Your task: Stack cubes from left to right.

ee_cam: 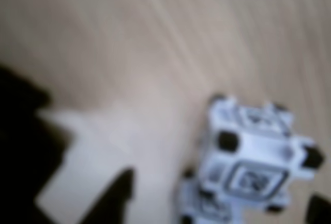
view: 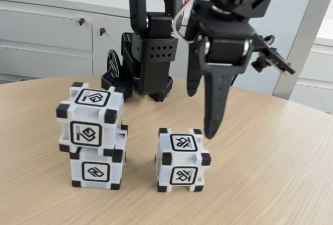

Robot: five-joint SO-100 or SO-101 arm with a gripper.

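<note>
No legible text, numbers or brand names appear in either view. The cubes [view: 97, 134] carry only abstract black-framed square glyphs on their faces — symbols, not readable characters — at lower left and lower centre of the fixed view.

A blurred stack of two white plastic cubes with black corner blocks [ee_cam: 253, 157] is seen from above at the lower right of the wrist view, a black-framed square glyph facing the lens. The light wooden tabletop [ee_cam: 155, 43] is shown around it. A dark, out-of-focus part of the black gripper [ee_cam: 31, 151] is seen at the lower left.
</note>
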